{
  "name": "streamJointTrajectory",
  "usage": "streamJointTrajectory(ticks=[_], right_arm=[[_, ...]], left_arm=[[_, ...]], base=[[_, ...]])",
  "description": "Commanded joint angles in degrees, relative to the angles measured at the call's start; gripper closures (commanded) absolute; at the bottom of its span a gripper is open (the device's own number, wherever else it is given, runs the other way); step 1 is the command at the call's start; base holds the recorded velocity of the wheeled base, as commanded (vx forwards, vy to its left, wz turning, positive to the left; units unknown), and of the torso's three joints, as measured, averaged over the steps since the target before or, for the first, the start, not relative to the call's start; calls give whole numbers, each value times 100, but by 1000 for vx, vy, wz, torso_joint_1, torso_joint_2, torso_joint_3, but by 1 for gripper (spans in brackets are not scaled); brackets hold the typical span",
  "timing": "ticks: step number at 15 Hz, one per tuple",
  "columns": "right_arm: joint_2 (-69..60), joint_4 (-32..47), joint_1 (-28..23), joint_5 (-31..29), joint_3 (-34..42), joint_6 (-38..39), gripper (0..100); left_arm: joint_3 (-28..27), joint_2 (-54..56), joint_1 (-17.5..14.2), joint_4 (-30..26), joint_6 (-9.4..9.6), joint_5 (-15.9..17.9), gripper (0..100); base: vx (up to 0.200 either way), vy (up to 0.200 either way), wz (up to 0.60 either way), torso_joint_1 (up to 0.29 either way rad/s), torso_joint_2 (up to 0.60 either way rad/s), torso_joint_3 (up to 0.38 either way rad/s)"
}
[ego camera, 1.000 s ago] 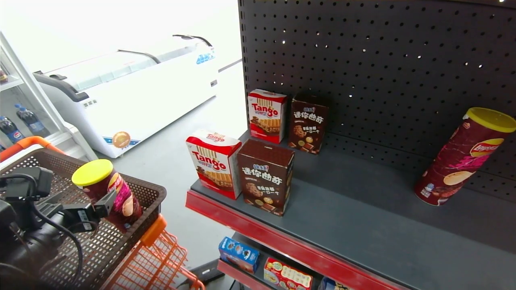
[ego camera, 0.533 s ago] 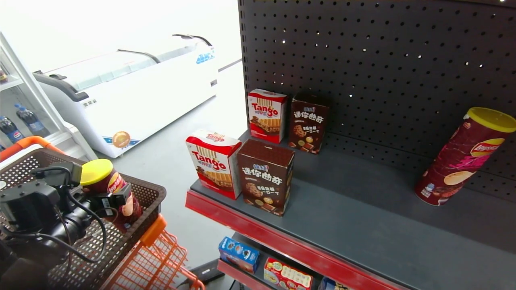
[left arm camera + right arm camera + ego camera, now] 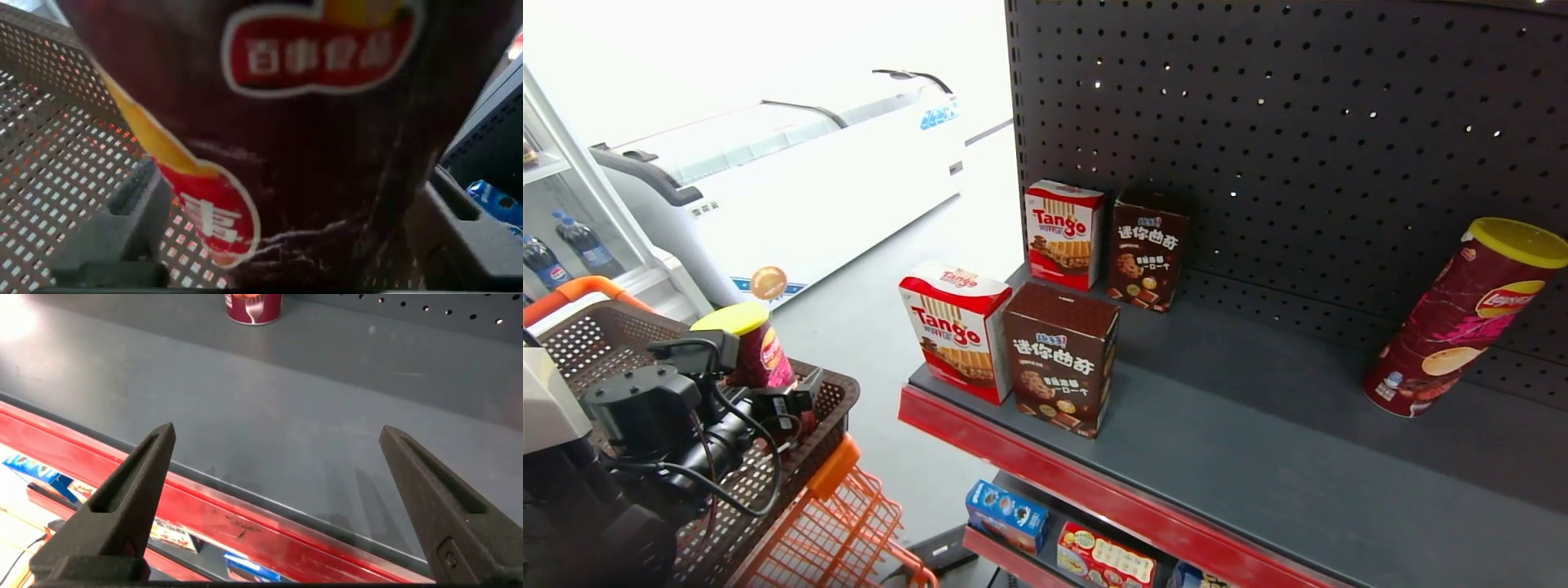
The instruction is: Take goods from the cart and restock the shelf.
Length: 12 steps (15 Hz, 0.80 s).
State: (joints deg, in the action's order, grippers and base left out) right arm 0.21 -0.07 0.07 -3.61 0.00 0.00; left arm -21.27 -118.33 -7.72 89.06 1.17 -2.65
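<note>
Head view, chip can: a maroon tube with a yellow lid (image 3: 758,355), standing upright in the cart (image 3: 837,388), in the brown mesh basket's corner nearest the shelf. Its base is hidden.
Head view, left tool: (image 3: 756,380) sits low in the basket with one finger on each side of the chip can, starting to close on it.
Head view, shelf: a grey board with a red front edge (image 3: 1217,457), backed by a black pegboard (image 3: 1298,122).
Head view, shelf stock: a second chip can (image 3: 1462,318) stands at the back right, by the pegboard. Two wafer boxes (image 3: 956,331) and two cookie boxes (image 3: 1058,359) stand at the left end in a front and a back row, one of each side by side.
Head view, background: a white chest freezer (image 3: 792,180) lies beyond the cart.
Left wrist view, left tool: its fingers (image 3: 122,220) flank the chip can (image 3: 327,122) but do not grip it yet, with the basket mesh (image 3: 49,180) behind.
Right wrist view, right tool: (image 3: 276,433) is spread wide above the shelf board (image 3: 327,392), near the red edge.
Right wrist view, second chip can: only its base (image 3: 253,304) shows, at the far side of the board, well apart from the right tool.
Right wrist view, lower shelf: coloured packets (image 3: 33,469) lie below the red edge.
</note>
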Motion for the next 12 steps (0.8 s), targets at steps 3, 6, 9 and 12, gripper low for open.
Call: streamJointTrajectory(ticks=[3, 6, 9, 12], right_arm=[[6, -1, 1, 0, 0, 0, 0], [6, -1, 1, 0, 0, 0, 0], [6, -1, 1, 0, 0, 9, 0], [6, -1, 1, 0, 0, 0, 0]], left_arm=[[-96, -58, 7, -12, 32, 10, 100], [-184, 329, -2, -91, 41, 18, 100], [-325, 1427, 165, -1014, 261, 80, 100], [-571, 3053, 253, -2798, 287, 915, 100]], base=[[0, 0, 0, 0, 0, 0], [0, 0, 0, 0, 0, 0], [0, 0, 0, 0, 0, 0], [0, 0, 0, 0, 0, 0]])
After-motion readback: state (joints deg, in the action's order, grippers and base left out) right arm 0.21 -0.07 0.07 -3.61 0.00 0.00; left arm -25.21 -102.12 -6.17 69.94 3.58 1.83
